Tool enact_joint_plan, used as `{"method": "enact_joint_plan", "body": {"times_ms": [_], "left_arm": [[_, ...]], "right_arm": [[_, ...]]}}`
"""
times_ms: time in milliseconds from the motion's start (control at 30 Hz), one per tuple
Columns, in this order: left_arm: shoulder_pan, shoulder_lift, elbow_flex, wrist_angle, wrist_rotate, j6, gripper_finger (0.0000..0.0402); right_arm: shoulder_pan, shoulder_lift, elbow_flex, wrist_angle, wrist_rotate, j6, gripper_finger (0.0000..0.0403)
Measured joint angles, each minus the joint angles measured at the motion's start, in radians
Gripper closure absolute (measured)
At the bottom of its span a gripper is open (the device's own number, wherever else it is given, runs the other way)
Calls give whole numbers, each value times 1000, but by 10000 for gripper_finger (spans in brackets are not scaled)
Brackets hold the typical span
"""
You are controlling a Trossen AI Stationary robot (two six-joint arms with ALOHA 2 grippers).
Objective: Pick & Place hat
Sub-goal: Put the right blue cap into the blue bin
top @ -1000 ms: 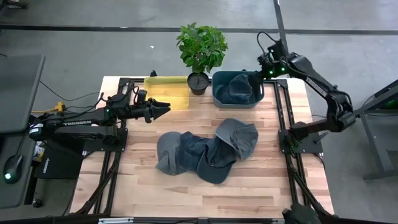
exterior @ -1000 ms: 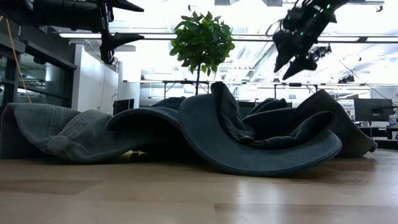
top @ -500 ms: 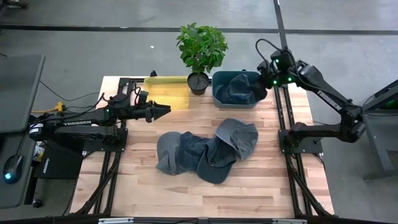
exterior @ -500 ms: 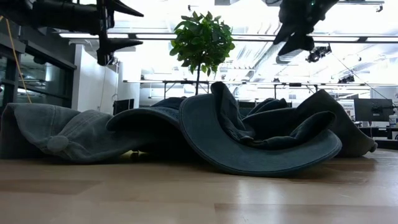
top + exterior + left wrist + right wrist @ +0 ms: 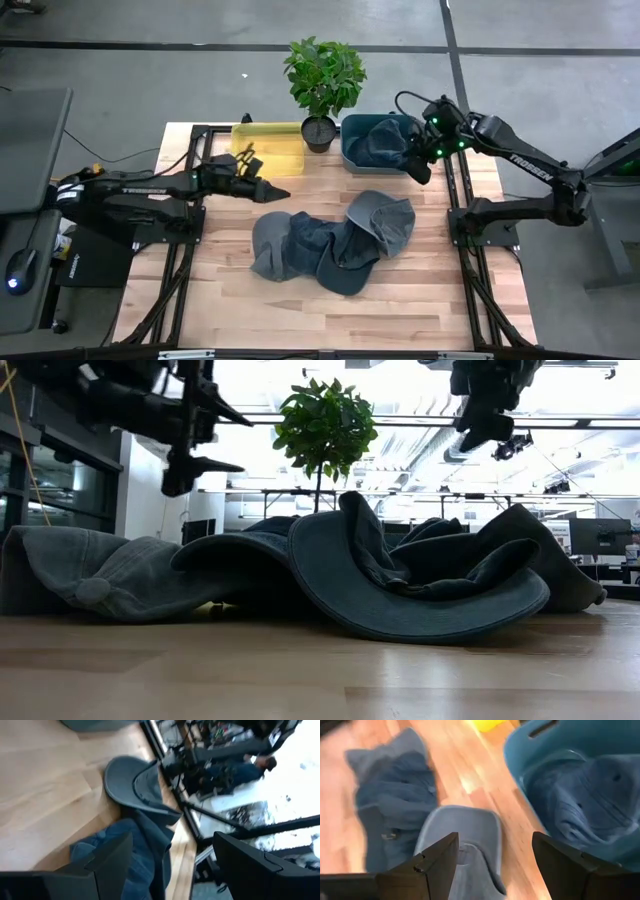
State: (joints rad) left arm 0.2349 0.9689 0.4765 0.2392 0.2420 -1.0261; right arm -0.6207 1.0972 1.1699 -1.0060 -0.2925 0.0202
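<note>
Left gripper [image 5: 278,192] hovering over desk [image 5: 420,300] at about 10 o'clock, fingers spread, holding nothing, pointing toward hat pile. Yellow bin [image 5: 268,147] sitting at 11 o'clock just beyond it. Pile of denim hats [image 5: 330,245] lying at desk centre, brims overlapping. Potted plant [image 5: 324,85] standing at 12 o'clock. Blue bin [image 5: 380,160] at 1 o'clock carrying one hat [image 5: 380,142], possibly more. Right gripper [image 5: 420,170] hanging beside blue bin's right edge, fingers apart, empty.
</note>
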Motion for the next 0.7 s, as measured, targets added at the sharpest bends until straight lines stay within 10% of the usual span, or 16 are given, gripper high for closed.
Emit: {"method": "enact_joint_plan", "body": {"times_ms": [700], "left_arm": [[-104,331,406,-337,-18,323,126]], "right_arm": [[206,-393,-480,234,77,402,155]]}}
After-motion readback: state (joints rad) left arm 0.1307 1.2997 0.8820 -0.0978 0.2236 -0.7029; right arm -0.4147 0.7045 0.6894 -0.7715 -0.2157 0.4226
